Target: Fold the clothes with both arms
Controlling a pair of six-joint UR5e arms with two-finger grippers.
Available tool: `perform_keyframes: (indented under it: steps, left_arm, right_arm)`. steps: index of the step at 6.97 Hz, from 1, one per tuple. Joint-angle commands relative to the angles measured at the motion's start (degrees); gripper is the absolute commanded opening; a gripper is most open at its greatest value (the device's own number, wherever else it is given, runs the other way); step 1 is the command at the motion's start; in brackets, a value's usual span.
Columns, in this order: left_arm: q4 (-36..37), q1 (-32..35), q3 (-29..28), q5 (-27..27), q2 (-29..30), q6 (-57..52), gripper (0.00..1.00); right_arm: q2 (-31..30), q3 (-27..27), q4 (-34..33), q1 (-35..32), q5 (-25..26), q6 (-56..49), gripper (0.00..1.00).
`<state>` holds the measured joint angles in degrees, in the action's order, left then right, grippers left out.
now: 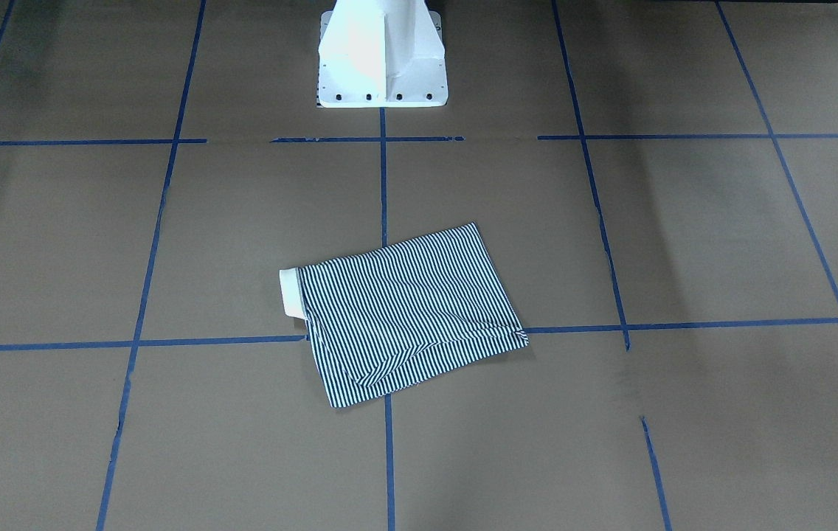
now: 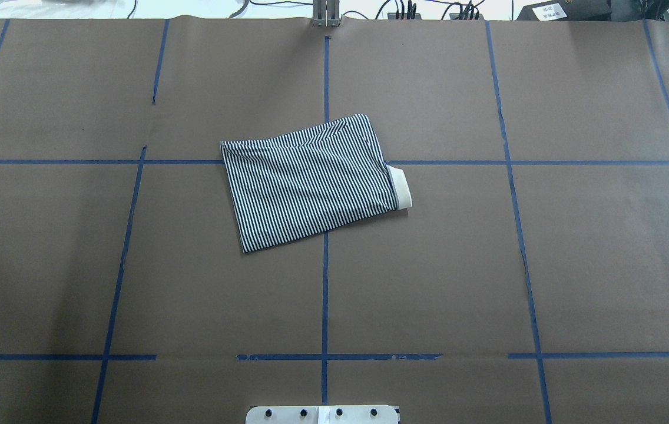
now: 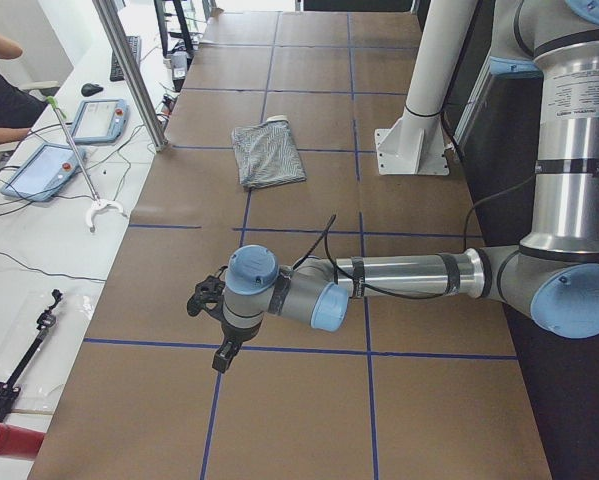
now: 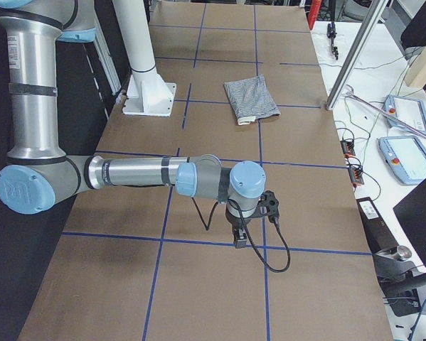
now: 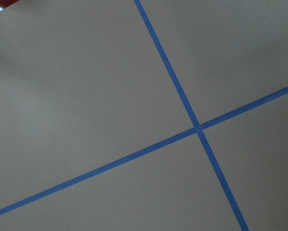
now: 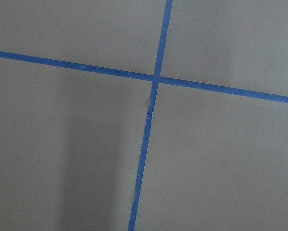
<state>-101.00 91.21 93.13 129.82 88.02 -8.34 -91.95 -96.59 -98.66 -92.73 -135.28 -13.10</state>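
Though each arm reaches low over the brown table (image 2: 429, 265), the left gripper (image 3: 223, 356) and the right gripper (image 4: 239, 239) show only from the side, so whether either is released or clenched cannot be told. The striped shirt (image 2: 311, 182) lies folded into a slanted rectangle near the table's middle, across a crossing of blue tape lines (image 2: 325, 294). Its cream collar (image 2: 400, 187) pokes out toward the robot's right, well apart from both grippers.

**Stripes on brown, blue on silver**

The polo shirt (image 1: 404, 310) wears thin navy-and-white stripes, its collar (image 1: 291, 293) plain cream. The table (image 1: 684, 236) is brown, crossed by a grid of blue tape lines (image 2: 325, 294). The pedestal (image 1: 382, 51) is white. The left arm (image 3: 399, 275) and right arm (image 4: 127, 172) are silver-grey with light-blue joint caps (image 3: 251, 268).
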Motion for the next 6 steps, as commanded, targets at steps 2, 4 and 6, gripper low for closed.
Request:
perform_keyframes:
  steps: [2, 4, 6]
  left_arm:
    - [11.3, -2.9, 5.7, 0.3, -0.1, 4.2, 1.00]
    - [11.1, -4.0, 5.0, 0.3, -0.2, 4.2, 1.00]
    - [11.1, -4.0, 5.0, 0.3, -0.2, 4.1, 1.00]
  right_arm:
    - [-0.3, 0.3, 0.0, 0.0, -0.1, 0.4, 1.00]
    - [-1.0, 1.5, 1.8, 0.0, 0.0, 1.3, 1.00]
    - [-0.9, 1.4, 6.7, 1.3, 0.0, 8.9, 1.00]
